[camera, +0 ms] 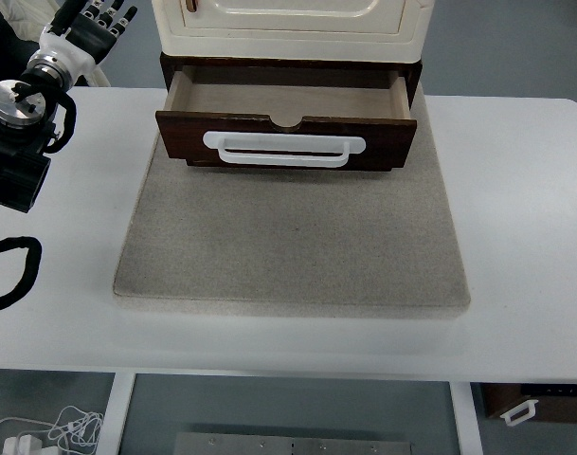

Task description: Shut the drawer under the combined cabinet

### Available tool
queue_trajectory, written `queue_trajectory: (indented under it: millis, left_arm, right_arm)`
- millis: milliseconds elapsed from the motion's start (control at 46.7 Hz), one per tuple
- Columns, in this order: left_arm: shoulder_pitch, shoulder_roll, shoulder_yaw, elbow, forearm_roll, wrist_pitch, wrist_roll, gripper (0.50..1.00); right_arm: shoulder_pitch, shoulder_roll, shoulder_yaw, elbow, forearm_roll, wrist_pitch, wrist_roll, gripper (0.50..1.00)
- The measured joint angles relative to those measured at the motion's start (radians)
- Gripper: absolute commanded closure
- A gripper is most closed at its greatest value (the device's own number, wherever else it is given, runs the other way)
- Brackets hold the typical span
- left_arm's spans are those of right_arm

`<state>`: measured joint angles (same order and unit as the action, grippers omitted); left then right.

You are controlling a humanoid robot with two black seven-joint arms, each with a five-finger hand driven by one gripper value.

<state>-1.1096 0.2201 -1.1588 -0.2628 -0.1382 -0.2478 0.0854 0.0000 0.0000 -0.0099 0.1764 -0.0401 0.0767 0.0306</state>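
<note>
A dark brown wooden drawer stands pulled out from under the cream cabinet at the top middle. Its inside is bare light wood, and a white bar handle runs across its front. My left hand is at the top left corner, beyond the table's far left edge and well left of the drawer. Its dark fingers are spread and hold nothing. The left arm's metal wrist comes in along the left edge. The right arm does not show.
The cabinet stands on a grey felt mat on a white table. Black cable loops hang at the left edge. A white plug and cord lie on the floor at the bottom left, and a small brown box at the bottom right.
</note>
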Motion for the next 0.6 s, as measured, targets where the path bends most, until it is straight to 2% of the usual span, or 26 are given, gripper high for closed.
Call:
queue_trajectory:
  millis: [171, 600]
  left_arm:
    - [-0.031, 0.014, 0.001, -0.006, 0.007, 0.002, 0.000, 0.500]
    - [-0.182, 0.159, 0.009, -0.109, 0.020, -0.010, -0.001, 0.500]
  right_arm:
    - [0.000, 0.000, 0.000, 0.000, 0.000, 0.000, 0.000, 0.548]
    - [0.000, 0.000, 0.000, 0.000, 0.000, 0.000, 0.000, 0.548]
